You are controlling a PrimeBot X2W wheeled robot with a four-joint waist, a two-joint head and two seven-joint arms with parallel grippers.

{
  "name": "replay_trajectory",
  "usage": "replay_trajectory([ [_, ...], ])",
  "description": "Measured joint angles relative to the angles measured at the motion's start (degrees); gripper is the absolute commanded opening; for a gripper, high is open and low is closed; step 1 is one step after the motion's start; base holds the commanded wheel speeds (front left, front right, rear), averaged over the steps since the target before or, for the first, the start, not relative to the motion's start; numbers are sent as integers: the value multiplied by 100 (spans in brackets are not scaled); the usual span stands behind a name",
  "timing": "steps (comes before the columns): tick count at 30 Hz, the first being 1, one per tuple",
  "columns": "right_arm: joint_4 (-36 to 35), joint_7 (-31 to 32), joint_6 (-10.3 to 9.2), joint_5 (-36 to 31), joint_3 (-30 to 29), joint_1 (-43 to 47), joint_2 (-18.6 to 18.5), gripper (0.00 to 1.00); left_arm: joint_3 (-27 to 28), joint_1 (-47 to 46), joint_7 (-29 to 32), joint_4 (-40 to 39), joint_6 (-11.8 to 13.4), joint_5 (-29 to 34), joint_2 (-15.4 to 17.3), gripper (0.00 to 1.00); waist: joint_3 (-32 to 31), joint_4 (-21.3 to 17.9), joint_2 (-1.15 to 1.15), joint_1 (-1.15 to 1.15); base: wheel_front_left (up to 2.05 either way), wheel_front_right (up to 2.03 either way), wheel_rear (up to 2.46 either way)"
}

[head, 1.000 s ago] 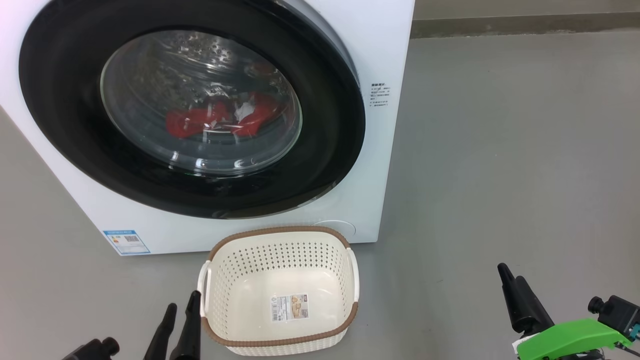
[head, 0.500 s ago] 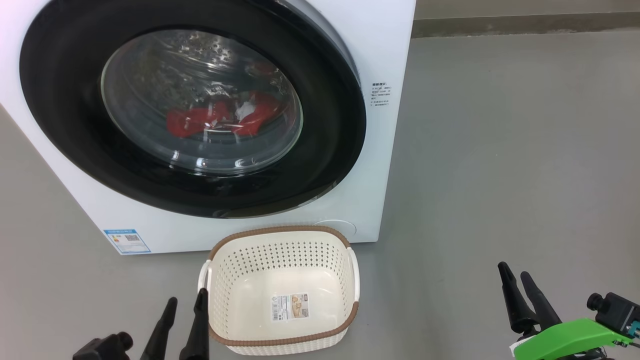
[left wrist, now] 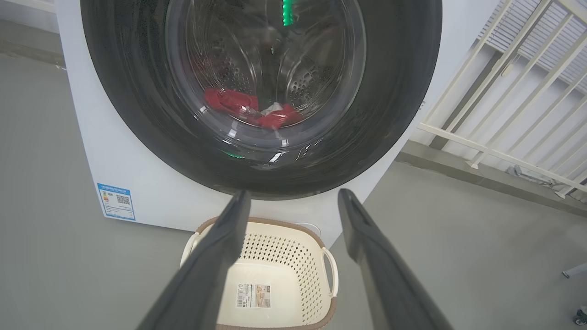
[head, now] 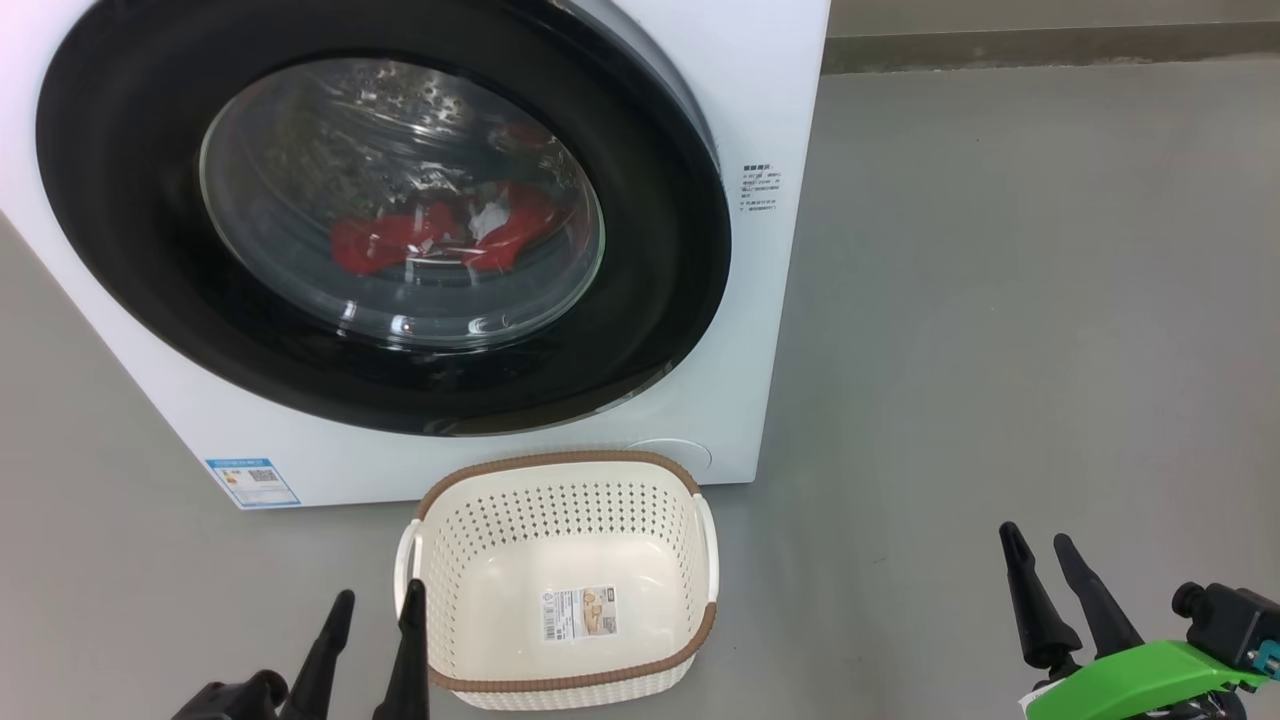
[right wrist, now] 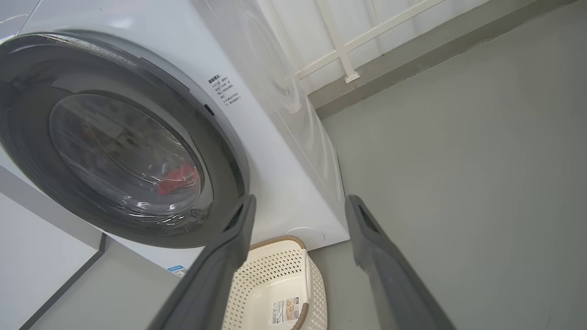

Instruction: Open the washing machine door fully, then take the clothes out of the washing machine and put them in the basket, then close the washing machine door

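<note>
The white washing machine (head: 770,90) stands at the upper left, its round black-rimmed door (head: 660,300) lying against the front. Through the glass I see red clothes (head: 385,242) with a white patch in the drum, also in the left wrist view (left wrist: 229,100) and the right wrist view (right wrist: 179,178). The cream basket (head: 560,465) sits on the floor before the machine, holding just a paper label. My left gripper (head: 378,600) is open beside the basket's left handle. My right gripper (head: 1035,540) is open over bare floor at the lower right.
Grey floor (head: 1000,300) stretches wide to the machine's right. A white railing (left wrist: 504,114) and a wall base run behind and right of the machine. A blue sticker (head: 252,482) marks the machine's lower left front.
Both grippers rose slightly near the bottom of the head view. The right gripper's fingers stand a little further apart in the view. Door, clothes and basket are unmoved.
</note>
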Motion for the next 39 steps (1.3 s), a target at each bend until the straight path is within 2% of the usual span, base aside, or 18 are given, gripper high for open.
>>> replay_trajectory([
  [30,-27,-503,2,-1618,-272,256,-9,100,149,139,-513,-73,-59,1716,-44,100,10,3,0,0,0,0,0],
  [39,-25,-565,2,-1772,-450,343,-18,100,198,140,-564,-24,-103,1990,-45,100,37,0,0,0,0,0,0],
])
